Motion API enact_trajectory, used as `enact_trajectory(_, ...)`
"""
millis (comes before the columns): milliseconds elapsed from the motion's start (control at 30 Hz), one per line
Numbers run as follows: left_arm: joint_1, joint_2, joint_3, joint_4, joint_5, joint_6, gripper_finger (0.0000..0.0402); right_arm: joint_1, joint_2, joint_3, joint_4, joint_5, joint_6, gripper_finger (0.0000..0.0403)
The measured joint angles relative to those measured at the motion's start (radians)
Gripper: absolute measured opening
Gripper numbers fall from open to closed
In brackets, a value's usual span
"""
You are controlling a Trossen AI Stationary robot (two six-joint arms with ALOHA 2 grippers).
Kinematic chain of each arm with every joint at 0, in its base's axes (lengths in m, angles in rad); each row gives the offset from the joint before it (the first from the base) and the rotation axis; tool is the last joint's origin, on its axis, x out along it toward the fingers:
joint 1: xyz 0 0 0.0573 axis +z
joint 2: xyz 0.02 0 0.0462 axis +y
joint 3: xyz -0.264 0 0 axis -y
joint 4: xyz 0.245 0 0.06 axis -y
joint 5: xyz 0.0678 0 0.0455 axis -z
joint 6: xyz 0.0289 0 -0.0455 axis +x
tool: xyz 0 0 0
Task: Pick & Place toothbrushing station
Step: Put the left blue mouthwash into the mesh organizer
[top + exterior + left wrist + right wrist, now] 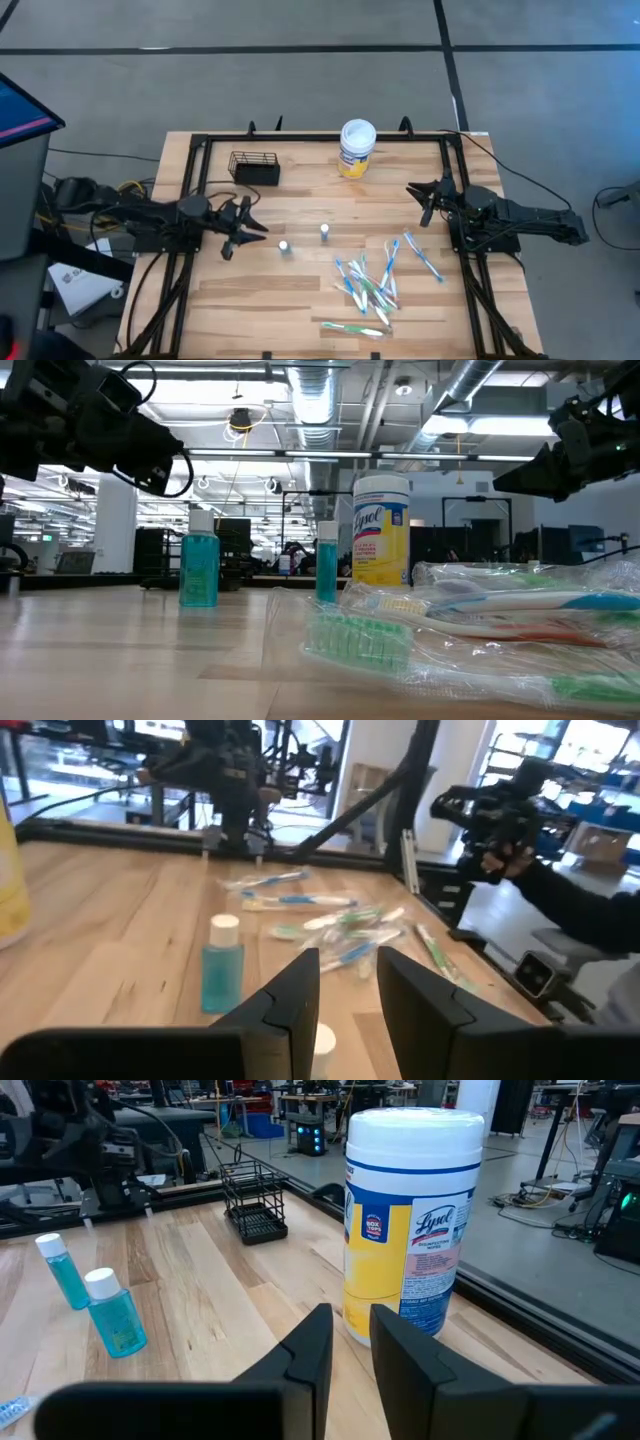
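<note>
The toothbrushing station is a small black wire basket [255, 167] [255, 1205]. It stands on its base near the table's far edge, left of the middle, and no gripper touches it. My left gripper [262, 228] [349, 982] hovers level near the table's left side, pointing right at two small blue bottles [284, 246] [325, 233]. It is open with nothing between its fingers. My right gripper [418, 200] [351, 1342] waits at the right, open by a narrow gap, pointing at a yellow-labelled wipes tub [415, 1230].
The wipes tub [357, 148] stands at the far middle. Several plastic-wrapped toothbrushes [370, 285] [330, 925] lie scattered at the near right. One bottle's white cap [322, 1040] shows just below my left fingers. A black frame [200, 140] edges the table. Bare wood lies at the near left.
</note>
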State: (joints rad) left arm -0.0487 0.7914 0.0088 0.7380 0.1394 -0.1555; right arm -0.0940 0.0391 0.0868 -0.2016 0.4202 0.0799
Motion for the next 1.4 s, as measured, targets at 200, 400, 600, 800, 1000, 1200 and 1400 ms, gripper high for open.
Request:
enact_trajectory(200, -0.098, 0.170, 0.072, 0.005, -0.135, 0.028, 0.0099, 0.000, 0.000, 0.000, 0.000, 0.000, 0.000, 0.0063)
enact_trajectory(400, -0.121, 0.315, 0.134, 0.004, -0.186, 0.054, 0.0121, 0.000, 0.000, 0.000, 0.000, 0.000, 0.000, 0.0063)
enact_trajectory(600, -0.120, 0.392, 0.164, 0.013, -0.205, 0.054, 0.0182, 0.000, 0.000, 0.000, 0.000, 0.000, 0.000, 0.0063)
enact_trajectory(800, -0.120, 0.415, 0.165, 0.015, -0.209, 0.054, 0.0228, 0.000, 0.000, 0.000, 0.000, 0.000, 0.000, 0.0063)
enact_trajectory(1000, -0.120, 0.415, 0.165, 0.013, -0.208, 0.046, 0.0241, 0.000, 0.000, 0.000, 0.000, 0.000, 0.000, 0.0063)
enact_trajectory(1200, -0.131, 0.415, 0.165, 0.013, -0.208, 0.046, 0.0241, 0.000, 0.000, 0.000, 0.000, 0.000, 0.000, 0.0063)
enact_trajectory(1400, -0.141, 0.444, 0.165, 0.021, -0.228, 0.046, 0.0241, 0.000, 0.000, 0.000, 0.000, 0.000, 0.000, 0.0063)
